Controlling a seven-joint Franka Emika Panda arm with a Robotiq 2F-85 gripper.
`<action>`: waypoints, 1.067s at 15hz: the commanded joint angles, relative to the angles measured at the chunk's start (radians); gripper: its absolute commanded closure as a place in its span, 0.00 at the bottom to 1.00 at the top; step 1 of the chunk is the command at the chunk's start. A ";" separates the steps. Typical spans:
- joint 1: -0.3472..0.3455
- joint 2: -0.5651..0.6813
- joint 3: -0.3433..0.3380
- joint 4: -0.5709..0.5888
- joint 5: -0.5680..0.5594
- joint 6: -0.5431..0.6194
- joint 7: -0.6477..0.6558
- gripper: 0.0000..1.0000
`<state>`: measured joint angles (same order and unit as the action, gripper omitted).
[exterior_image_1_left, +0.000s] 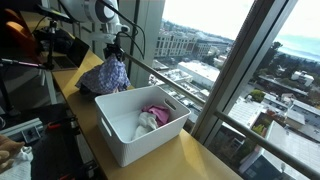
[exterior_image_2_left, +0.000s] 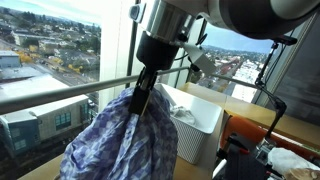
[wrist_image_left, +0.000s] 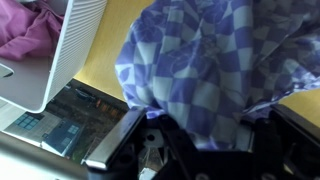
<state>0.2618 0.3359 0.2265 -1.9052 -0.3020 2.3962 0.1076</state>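
Observation:
My gripper (exterior_image_1_left: 118, 50) is shut on a blue-and-white checked cloth (exterior_image_1_left: 106, 76) and holds it hanging above the wooden counter (exterior_image_1_left: 190, 152), just beyond the far end of a white plastic bin (exterior_image_1_left: 128, 140). In an exterior view the cloth (exterior_image_2_left: 125, 140) hangs large in the foreground from the gripper (exterior_image_2_left: 145, 88). In the wrist view the cloth (wrist_image_left: 205, 60) fills the space between the fingers (wrist_image_left: 195, 125). The bin holds a pink cloth (exterior_image_1_left: 155, 111) and a white cloth (exterior_image_1_left: 146, 123); the pink cloth (wrist_image_left: 25, 35) and the bin wall (wrist_image_left: 70, 50) also show in the wrist view.
The counter runs along a large window with a metal rail (exterior_image_1_left: 185, 95) and thick window frame posts (exterior_image_1_left: 235, 70). Black equipment and cables (exterior_image_1_left: 55, 45) stand behind the arm. A white bin (exterior_image_2_left: 205, 115) sits behind the hanging cloth.

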 joint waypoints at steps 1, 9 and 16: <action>-0.001 0.073 -0.024 0.075 0.043 0.009 -0.055 1.00; 0.022 0.184 -0.029 0.150 0.068 -0.008 -0.071 1.00; 0.026 0.225 -0.032 0.159 0.086 -0.014 -0.068 0.96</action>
<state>0.2721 0.5409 0.2077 -1.7748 -0.2529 2.3959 0.0633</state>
